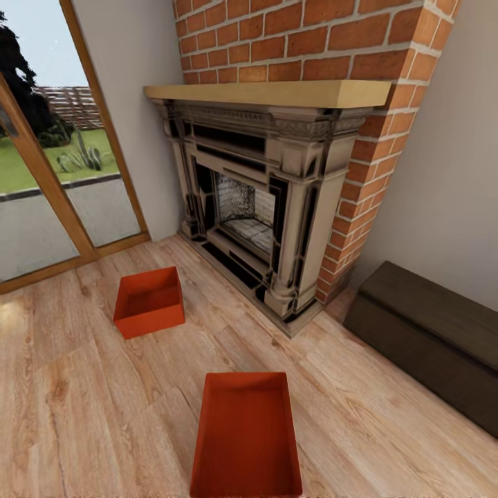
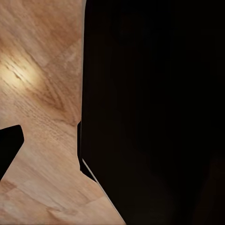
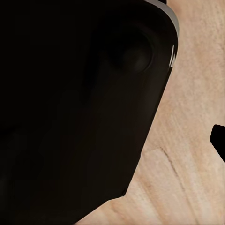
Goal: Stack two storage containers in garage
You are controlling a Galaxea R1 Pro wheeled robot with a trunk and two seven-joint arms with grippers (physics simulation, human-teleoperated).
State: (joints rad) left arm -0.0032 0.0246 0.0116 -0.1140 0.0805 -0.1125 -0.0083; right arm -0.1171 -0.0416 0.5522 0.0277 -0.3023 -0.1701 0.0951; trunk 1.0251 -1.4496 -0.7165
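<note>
I stand in the living room on a light wood-plank floor (image 1: 83,387), facing the brick fireplace (image 1: 263,207). My wrist views give dark bodywork over planks, so I cannot tell how wide my grippers stand or whether they hold anything. One storage container (image 1: 149,301) sits left of centre before the hearth, the other container (image 1: 246,436) at bottom centre, well apart.

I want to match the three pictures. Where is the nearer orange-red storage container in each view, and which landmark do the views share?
Head view: the nearer storage container sits at the bottom centre, on the floor in front of the fireplace.
Left wrist view: I see no container; dark robot parts and wood planks.
Right wrist view: the same, no container.
Shared landmark: the light wood-plank floor, seen in all three.
</note>
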